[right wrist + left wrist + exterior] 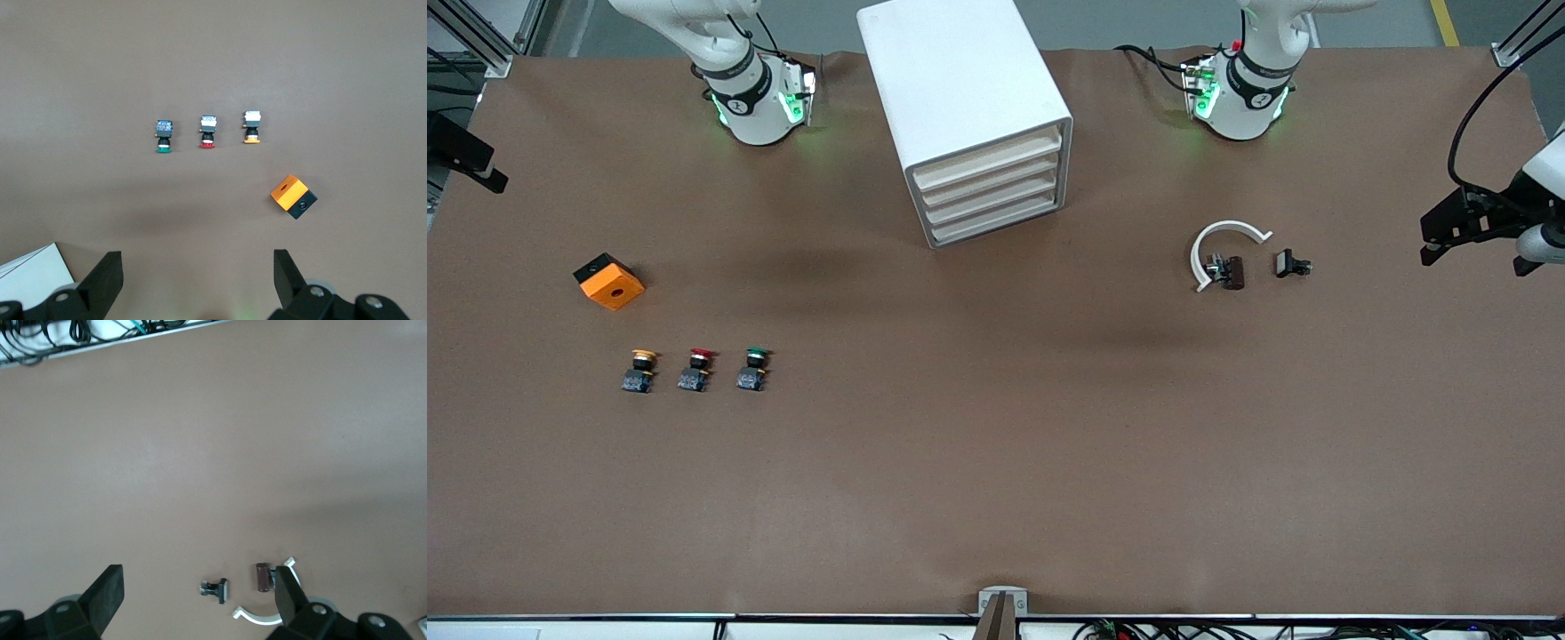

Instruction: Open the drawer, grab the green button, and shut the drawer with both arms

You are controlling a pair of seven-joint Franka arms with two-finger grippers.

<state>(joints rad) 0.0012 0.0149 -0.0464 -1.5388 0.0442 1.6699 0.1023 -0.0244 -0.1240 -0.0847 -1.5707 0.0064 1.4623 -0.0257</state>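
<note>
The white cabinet [960,89] stands at the table's robot edge between the two arms. Its four cream-fronted drawers [989,187] are all shut. The green button [755,363] lies on the table toward the right arm's end, nearer to the front camera than the cabinet; it also shows in the right wrist view [163,137]. My right gripper [197,257] is open and empty, high over the table near its base. My left gripper [198,577] is open and empty, high over the small parts near its base. Both arms wait folded back.
A red-capped button [698,366] and a yellow-capped button [640,369] lie in a row beside the green one. An orange block [609,281] lies nearby. A white curved piece [1221,249], a brown part [1232,272] and a black clip [1289,264] lie toward the left arm's end.
</note>
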